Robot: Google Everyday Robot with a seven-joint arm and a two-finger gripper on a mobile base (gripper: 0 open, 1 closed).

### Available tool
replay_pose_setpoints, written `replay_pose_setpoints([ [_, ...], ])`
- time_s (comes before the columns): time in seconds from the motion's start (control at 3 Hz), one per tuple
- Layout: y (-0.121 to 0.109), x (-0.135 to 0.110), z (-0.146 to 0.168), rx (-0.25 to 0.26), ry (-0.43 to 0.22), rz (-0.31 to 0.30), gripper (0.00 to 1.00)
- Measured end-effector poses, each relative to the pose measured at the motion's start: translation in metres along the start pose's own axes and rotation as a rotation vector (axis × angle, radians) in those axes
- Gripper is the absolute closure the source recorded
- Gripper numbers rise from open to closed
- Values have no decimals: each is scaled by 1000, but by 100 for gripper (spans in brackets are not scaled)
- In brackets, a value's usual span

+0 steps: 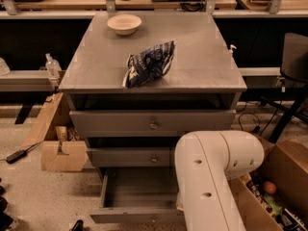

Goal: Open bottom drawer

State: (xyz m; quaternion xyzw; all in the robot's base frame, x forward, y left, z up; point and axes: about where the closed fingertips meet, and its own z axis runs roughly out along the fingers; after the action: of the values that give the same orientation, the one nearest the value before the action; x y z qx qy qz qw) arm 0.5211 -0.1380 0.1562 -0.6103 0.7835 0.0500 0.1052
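The bottom drawer (136, 214) stands pulled out at 6 o'clock. The hand is hidden behind the white arm (211, 177) at 5 o'clock, so its grip cannot be told.

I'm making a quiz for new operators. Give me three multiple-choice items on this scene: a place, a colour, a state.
1. Where is the bowl? A: cabinet top, back left. B: in a drawer. C: on the floor.
2. What colour is the bag? A: red. B: blue and white. C: green.
3. The bottom drawer is: A: shut. B: pulled out. C: removed.

Answers:
1. A, it rests near the top's far left corner.
2. B, dark blue with white print.
3. B, its inside shows.

The gripper is not in view. Only the white arm shows, lower right.
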Motion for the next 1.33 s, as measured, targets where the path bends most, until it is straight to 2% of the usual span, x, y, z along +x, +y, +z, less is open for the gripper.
replay_pose_setpoints([
  [0.33,-7,-3,1,0,0,0,0],
  [0.67,-7,-3,1,0,0,0,0],
  [1.0,-5,-3,2,-3,0,0,19],
  [1.33,-3,-2,4,-6,1,0,50],
])
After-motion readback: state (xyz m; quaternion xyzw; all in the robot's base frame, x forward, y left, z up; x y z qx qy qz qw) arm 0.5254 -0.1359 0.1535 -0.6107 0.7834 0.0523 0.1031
